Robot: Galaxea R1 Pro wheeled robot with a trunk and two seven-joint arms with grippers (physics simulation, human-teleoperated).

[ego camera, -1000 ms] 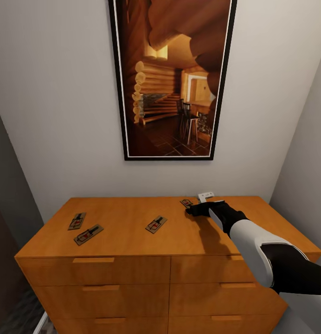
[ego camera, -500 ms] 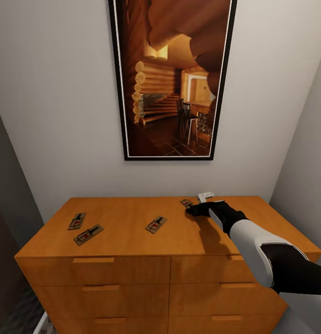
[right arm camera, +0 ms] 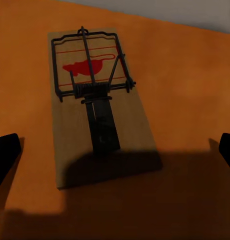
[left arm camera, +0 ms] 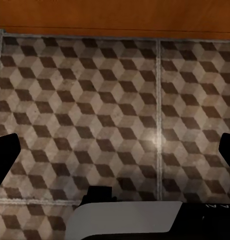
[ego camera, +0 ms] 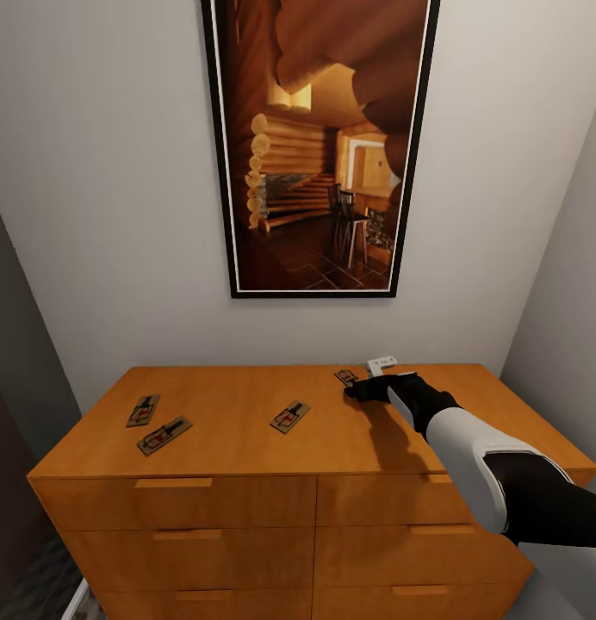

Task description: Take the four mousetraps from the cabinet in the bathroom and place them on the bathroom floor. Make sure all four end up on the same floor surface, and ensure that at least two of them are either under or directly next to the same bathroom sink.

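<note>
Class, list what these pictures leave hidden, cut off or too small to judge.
1. Head view: the right gripper hides part of the mousetrap at the back.
2. Head view: the cabinet is cut off at the bottom edge.
3. Head view: the small white item beyond the gripper is too small to identify.

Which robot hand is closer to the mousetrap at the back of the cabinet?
The right. The right gripper hovers just by that mousetrap on the cabinet. The left gripper hangs low, facing the floor.
</note>
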